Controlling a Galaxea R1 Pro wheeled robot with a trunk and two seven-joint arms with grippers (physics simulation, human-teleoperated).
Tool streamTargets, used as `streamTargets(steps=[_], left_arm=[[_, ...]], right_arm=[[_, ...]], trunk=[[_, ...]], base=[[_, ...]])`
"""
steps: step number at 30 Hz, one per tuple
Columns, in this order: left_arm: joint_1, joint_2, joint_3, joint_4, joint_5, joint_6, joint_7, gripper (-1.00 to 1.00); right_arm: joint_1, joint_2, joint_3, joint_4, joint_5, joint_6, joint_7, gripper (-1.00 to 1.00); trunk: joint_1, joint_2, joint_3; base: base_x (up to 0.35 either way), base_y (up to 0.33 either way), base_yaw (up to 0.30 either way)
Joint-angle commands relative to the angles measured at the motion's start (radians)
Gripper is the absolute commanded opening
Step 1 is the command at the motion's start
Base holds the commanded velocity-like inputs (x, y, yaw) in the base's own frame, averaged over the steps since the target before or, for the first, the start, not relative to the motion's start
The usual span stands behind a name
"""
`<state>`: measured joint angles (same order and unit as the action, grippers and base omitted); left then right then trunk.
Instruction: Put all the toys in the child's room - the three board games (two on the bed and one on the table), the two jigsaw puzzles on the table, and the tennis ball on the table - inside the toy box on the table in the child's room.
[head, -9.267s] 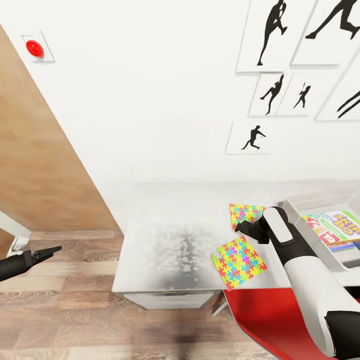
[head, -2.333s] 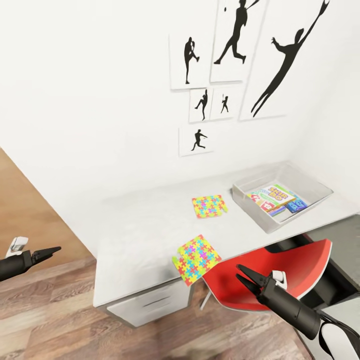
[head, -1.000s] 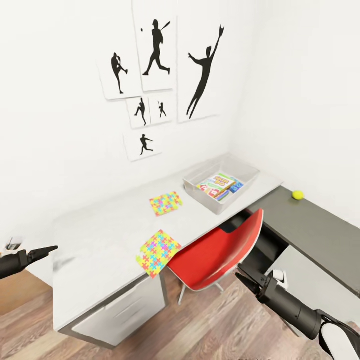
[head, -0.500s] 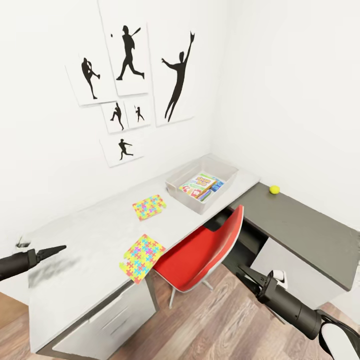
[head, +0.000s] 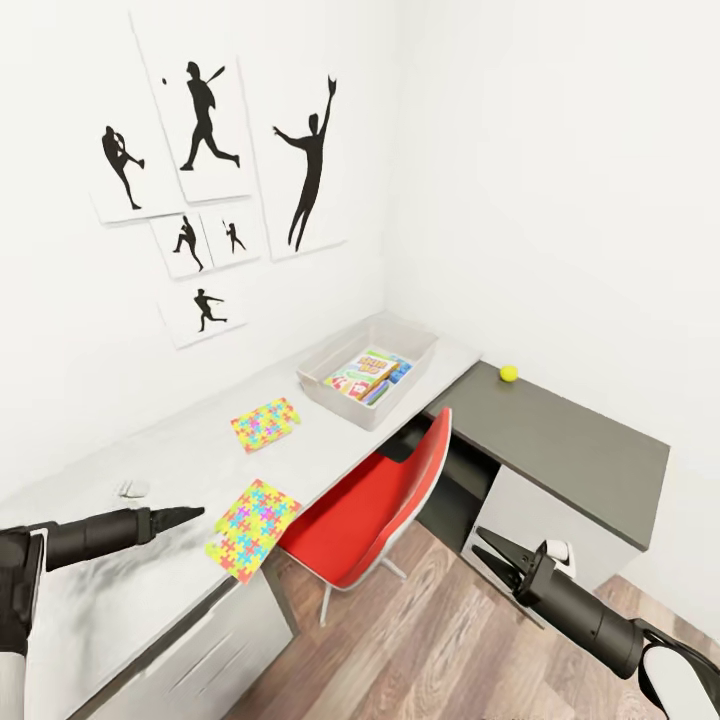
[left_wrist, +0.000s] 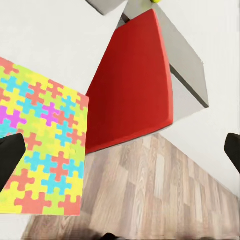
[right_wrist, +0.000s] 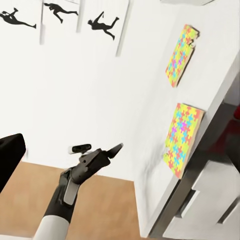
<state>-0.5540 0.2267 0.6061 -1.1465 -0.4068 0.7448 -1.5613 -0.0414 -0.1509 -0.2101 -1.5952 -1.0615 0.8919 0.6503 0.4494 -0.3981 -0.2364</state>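
A clear toy box (head: 330, 393) stands on the white desk (head: 170, 460) by the wall, with colourful board games (head: 366, 375) inside it. Two jigsaw puzzles lie flat on the desk: the far puzzle (head: 266, 423) near the box and the near puzzle (head: 253, 515) at the front edge. On the dark desk (head: 560, 450) in the corner rests the tennis ball (head: 509, 373). My left gripper (head: 186, 516) hovers open just left of the near puzzle (left_wrist: 40, 150). Low over the floor, my right gripper (head: 492, 558) is open and holds nothing.
A red chair (head: 375, 505) is pushed under the white desk between the near puzzle and the dark desk. Drawers (head: 200, 655) sit under the desk's near end. Wood floor (head: 420, 650) lies open in front. Silhouette posters (head: 210, 130) hang on the wall.
The whole view has swung right, so the camera moved. My left arm has reached forward over the desk towards the near puzzle. The right gripper keeps its place.
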Motion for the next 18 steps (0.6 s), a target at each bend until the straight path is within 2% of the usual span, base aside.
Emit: streamTargets(steps=[1, 9, 18], left_arm=[[0.004, -0.001, -0.004, -0.005, -0.010, 0.010, -0.009, 1.00], [0.062, -0.005, -0.023, -0.045, -0.009, 0.009, -0.009, 1.00], [0.081, -0.007, -0.023, -0.052, -0.008, 0.010, -0.009, 1.00]], right_arm=[[-0.001, 0.000, -0.001, 0.000, 0.000, 0.006, 0.002, 1.00], [0.000, -0.001, -0.028, 0.000, 0.000, 0.007, 0.003, 1.00], [0.001, 0.000, -0.047, 0.000, 0.000, 0.007, 0.003, 1.00]], trunk=[[0.001, -0.002, -0.001], [0.001, -0.002, 0.008], [0.001, -0.002, 0.010]], base=[[0.000, 0.000, -0.222], [0.000, -0.001, -0.202], [0.000, -0.121, -0.046]])
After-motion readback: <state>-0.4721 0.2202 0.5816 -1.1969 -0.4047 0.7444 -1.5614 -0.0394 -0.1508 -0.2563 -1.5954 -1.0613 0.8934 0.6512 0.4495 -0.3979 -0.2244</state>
